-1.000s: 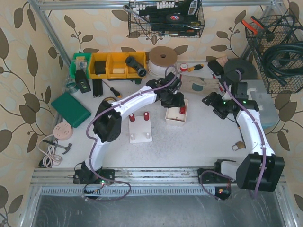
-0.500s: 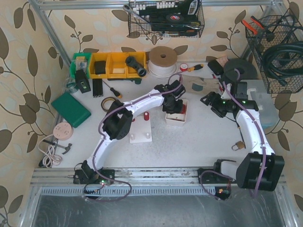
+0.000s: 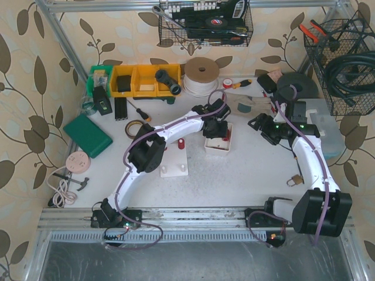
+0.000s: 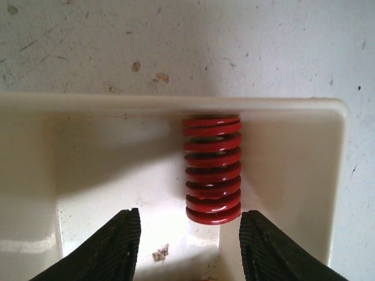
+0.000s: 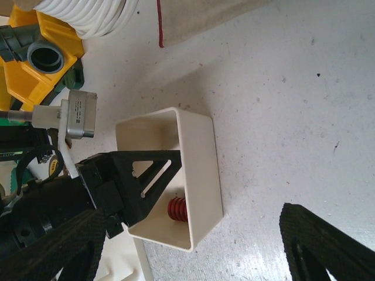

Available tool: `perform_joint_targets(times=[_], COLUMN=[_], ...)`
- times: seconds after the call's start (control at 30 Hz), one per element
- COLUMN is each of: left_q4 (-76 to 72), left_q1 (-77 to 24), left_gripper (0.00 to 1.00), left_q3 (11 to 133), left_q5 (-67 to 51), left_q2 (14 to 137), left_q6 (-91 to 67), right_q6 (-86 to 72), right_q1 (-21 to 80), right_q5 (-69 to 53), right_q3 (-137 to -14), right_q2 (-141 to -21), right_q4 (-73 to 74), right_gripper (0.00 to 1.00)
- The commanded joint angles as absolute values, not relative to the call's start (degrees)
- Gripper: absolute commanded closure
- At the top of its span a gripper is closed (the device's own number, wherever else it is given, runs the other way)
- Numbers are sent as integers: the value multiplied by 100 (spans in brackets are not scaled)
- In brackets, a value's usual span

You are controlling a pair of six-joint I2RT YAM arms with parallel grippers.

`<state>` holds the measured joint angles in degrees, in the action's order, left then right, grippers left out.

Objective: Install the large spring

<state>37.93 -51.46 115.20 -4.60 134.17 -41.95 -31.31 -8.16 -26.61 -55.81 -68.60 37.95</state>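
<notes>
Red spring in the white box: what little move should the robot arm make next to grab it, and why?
Probably ease the left end effector forward and down into the white box. Its fingers are open, and the red spring lies against the wall ahead, just beyond the tips, so they don't flank it yet.

Leaf-patterned wallpaper (image 3: 35, 76) surrounds a scuffed white table (image 3: 234, 175) under aluminium framing (image 3: 64, 44).

We list a left arm (image 3: 176, 124) and a right arm (image 3: 313, 167): white link shells, black joint housings, black bases. A purple cable (image 3: 320, 225) loops along each. Small green lights (image 3: 275, 124) glow on the joints. The fingers (image 4: 114, 249) are matte black with ribbed faces.
</notes>
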Motion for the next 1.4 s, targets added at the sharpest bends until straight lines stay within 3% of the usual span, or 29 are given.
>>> perform_joint_targets(times=[0.0, 0.43, 0.77, 0.93, 1.17, 1.37], left_q4=[3918, 5084, 5523, 4523, 4646, 4065], left_q1=[-5201, -5298, -5361, -5391, -5467, -5458], left_gripper=[49, 48, 65, 58, 60, 45], left_q3=[11946, 12576, 12457, 11910, 11947, 11913], left_q5=[-314, 511, 1416, 937, 1325, 612], left_q2=[13521, 14127, 13641, 13241, 12879, 13030], left_q6=[-4325, -4256, -4164, -4162, -4437, -4667], right_q6=[-2998, -3008, -3076, -3050, -3047, -3042], right_q1=[-837, -839, -838, -835, -836, -835], right_q5=[-2663, -2598, -2652, -2621, -2609, -2613], right_q3=[-5605, -5615, -5652, -5672, -5648, -5596], right_q2=[-6741, -6729, -6653, -6579, -6581, -6612], right_q4=[3792, 3785, 3784, 3845, 3816, 3755], right_gripper=[19, 19, 19, 19, 19, 19])
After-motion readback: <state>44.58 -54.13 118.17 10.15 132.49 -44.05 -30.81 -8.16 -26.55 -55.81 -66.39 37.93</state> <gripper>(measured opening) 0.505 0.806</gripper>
